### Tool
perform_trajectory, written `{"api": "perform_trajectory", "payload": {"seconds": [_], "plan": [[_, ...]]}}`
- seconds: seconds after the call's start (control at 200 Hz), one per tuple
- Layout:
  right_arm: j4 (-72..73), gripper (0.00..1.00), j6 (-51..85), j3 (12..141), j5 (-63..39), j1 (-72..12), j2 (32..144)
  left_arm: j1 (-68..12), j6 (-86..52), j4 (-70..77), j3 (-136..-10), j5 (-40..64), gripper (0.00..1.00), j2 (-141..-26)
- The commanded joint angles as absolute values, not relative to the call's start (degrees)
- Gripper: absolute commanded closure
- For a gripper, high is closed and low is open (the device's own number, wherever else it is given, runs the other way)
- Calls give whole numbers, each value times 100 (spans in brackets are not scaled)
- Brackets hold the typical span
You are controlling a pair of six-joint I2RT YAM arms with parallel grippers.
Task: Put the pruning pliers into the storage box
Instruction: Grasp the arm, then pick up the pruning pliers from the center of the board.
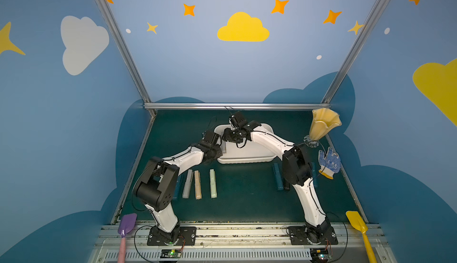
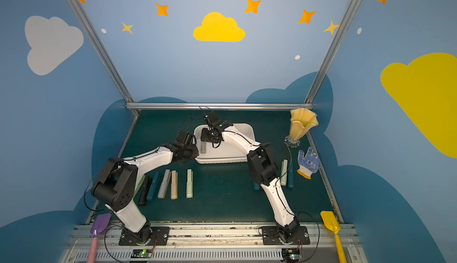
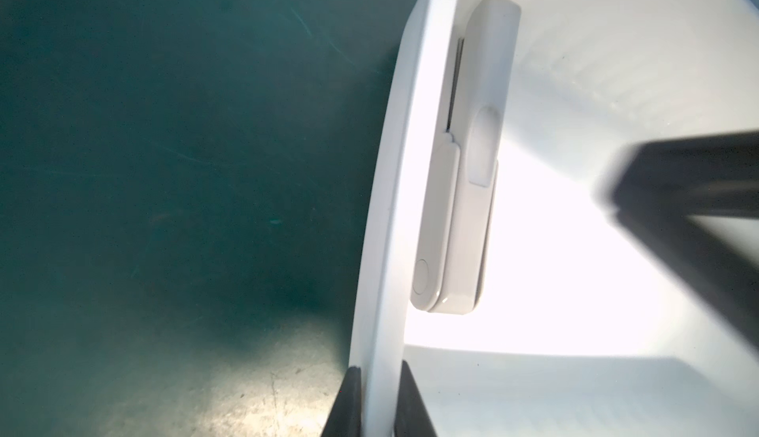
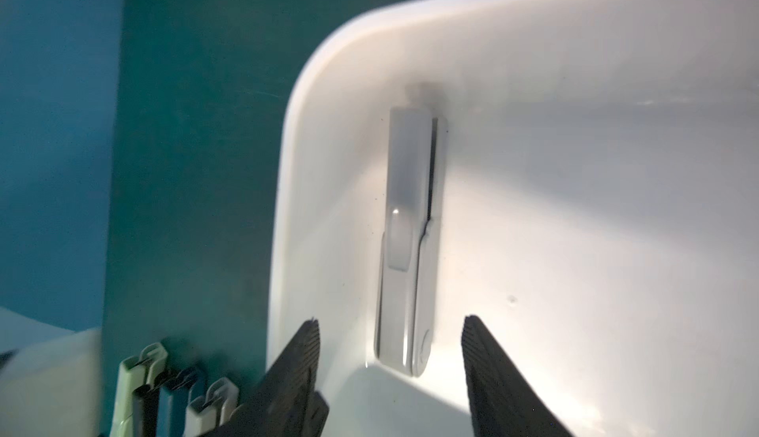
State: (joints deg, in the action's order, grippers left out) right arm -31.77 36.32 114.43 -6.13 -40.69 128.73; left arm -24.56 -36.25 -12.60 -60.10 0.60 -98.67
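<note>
The white storage box stands at the back middle of the green mat. One grey pruning pliers lies inside along its left wall. My left gripper is shut on the box's left rim, one finger on each side. My right gripper hangs open just above the grey pliers, holding nothing. On the mat lie grey, beige, pale green and teal pliers, and a black one.
A yellow fluted vase stands at the back right, with a blue-dotted glove in front of it. A purple shovel and a yellow shovel lie at the front corners. More pliers lie behind the right arm.
</note>
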Motion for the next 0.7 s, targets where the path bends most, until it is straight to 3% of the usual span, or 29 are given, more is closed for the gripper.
{"api": "perform_trajectory", "payload": {"seconds": [0.0, 0.345, 0.526, 0.691], "plan": [[-3193, 46, 3356, 11026, -439, -3996, 12168, -2483, -3560, -1202, -5981, -56, 85, -9818], [-3690, 45, 2883, 8275, 88, -3775, 9443, -2470, -3551, -1117, -6016, -60, 85, -9860], [-4160, 43, 3218, 6284, 613, -3683, 7690, -2470, -3486, -1116, -6036, -74, 85, -9830], [-4527, 41, 3655, 5238, 869, -3691, 6788, -2470, -3349, -1265, -6125, -122, 86, -9882]]}}
